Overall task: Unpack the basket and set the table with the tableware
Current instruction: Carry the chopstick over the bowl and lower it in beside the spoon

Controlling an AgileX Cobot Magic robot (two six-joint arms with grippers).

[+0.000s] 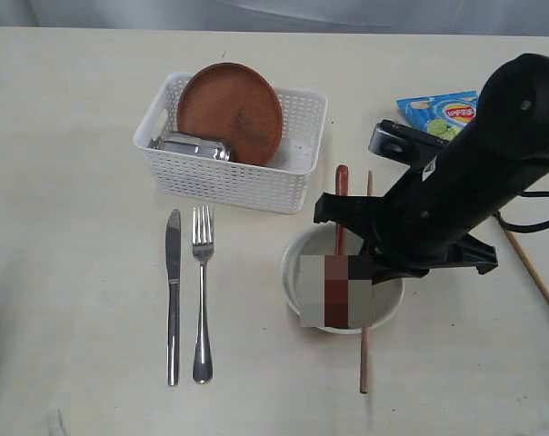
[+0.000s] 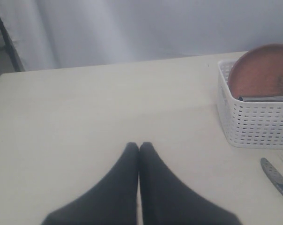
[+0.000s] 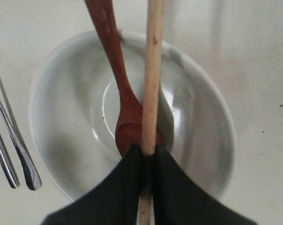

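Note:
The white basket point(image 1: 222, 182) holds the tilted brown plate point(image 1: 231, 111) and a steel cup point(image 1: 194, 147). A knife point(image 1: 173, 295) and fork point(image 1: 202, 300) lie side by side on the table point(image 1: 65, 272). To their right is the pale bowl point(image 1: 297, 272), with the wooden spoon point(image 1: 342, 204) resting in it. My right gripper point(image 3: 148, 151) is shut on one chopstick point(image 3: 152, 70), which lies across the bowl point(image 3: 66, 117) beside the spoon point(image 3: 114, 61). My left gripper point(image 2: 139, 146) is shut and empty over bare table, apart from the basket point(image 2: 254, 126).
A blue chip bag point(image 1: 438, 113) lies behind the right arm. Another chopstick point(image 1: 534, 272) lies slanted near the right edge. The fork handle point(image 3: 19, 154) and the knife handle point(image 3: 3, 161) lie close to the bowl.

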